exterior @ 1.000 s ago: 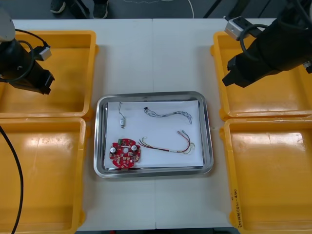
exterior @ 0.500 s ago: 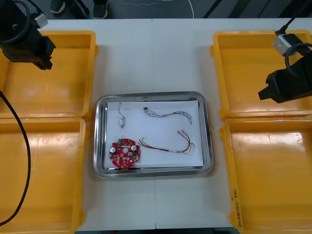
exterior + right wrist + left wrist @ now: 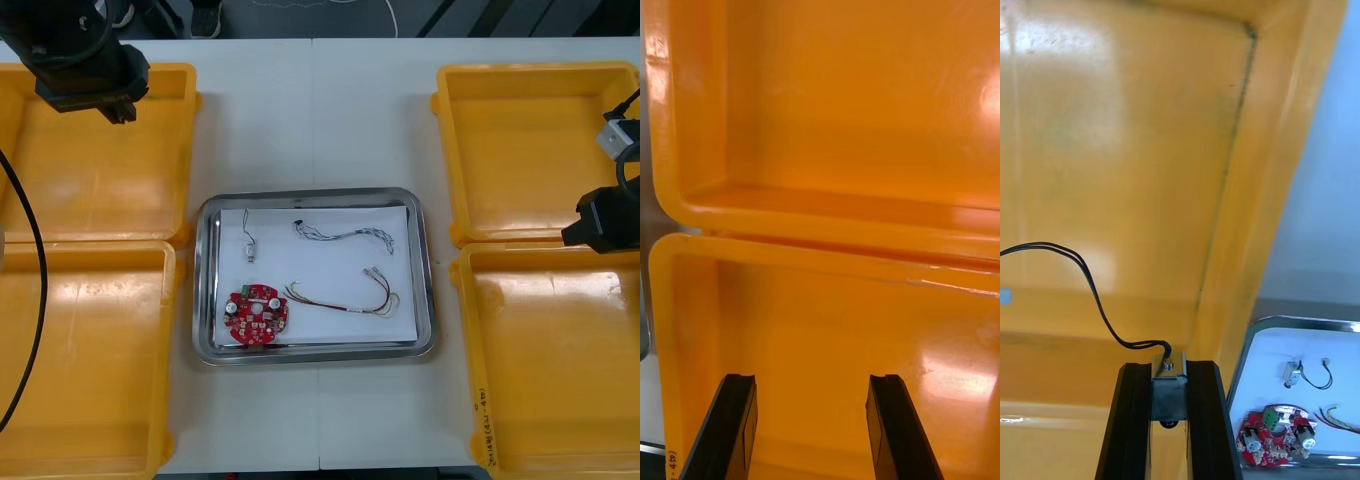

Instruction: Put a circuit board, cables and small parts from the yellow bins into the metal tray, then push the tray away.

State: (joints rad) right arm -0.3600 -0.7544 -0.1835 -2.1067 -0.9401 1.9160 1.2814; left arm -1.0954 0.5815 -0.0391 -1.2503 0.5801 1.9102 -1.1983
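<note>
Light table: left gripper, ten o'clock, clamps a black-wired small metal part; delivery into the shiny rectangular metal tray seems next. Right gripper, three o'clock, waits, jaws apart.

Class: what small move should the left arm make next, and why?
Probably carry the black-wired metal part to the tray: the left gripper is shut on it but hangs over the far left bin. The right gripper hangs open over the right bins.
</note>
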